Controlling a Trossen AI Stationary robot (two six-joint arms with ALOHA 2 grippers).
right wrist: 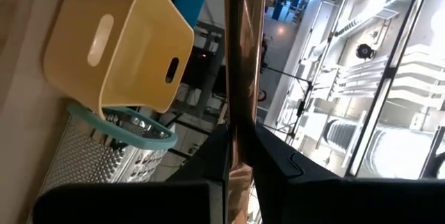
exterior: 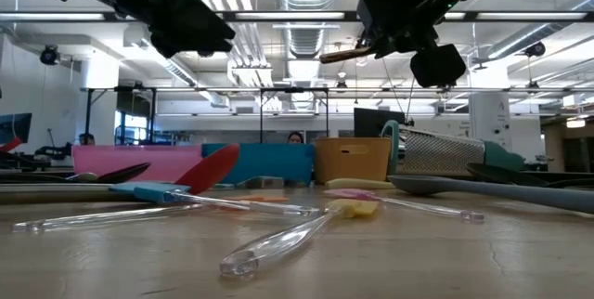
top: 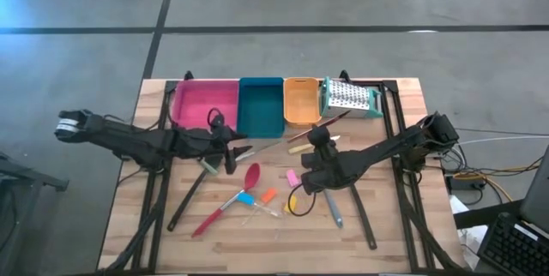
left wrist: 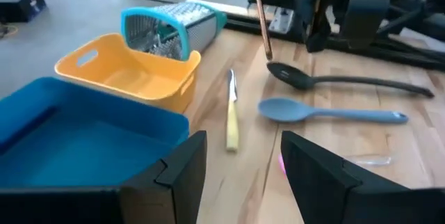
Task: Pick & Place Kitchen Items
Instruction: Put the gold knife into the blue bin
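The right gripper [top: 319, 143] hangs above the table [top: 403, 225], clear of the wood, just in front of the orange tray [top: 299, 101]. Its fingers are clamped on a thin copper-coloured rod [top: 319, 128], a slim utensil handle that slants up toward the box grater [top: 350, 97]. In the right wrist view the rod [right wrist: 242, 78] runs straight out between the two dark fingers [right wrist: 278, 158].

The left gripper [top: 230, 149] hovers in front of the teal tray [top: 261, 107], fingers apart and nothing between them. Its wrist view shows the teal tray's near rim [left wrist: 90, 109] close under the fingers [left wrist: 182, 172].

The pink tray [top: 204, 105], teal tray and orange tray sit side by side along the far table edge, the grater just right of the orange tray.

Loose items lie in front of the trays, near mid-table: red spoon [top: 230, 199], a blue-headed piece [top: 246, 199], a small orange piece [top: 268, 196], a pink piece [top: 292, 177] and a yellow piece [top: 292, 201]. A black ladle [top: 190, 192] slants forward from the left gripper. A grey-blue spoon [top: 334, 208] lies in front of the right gripper.

Open wood: the front strip of the table, forward of the red spoon, and the front right corner. The band just in front of the trays is crowded by both grippers.
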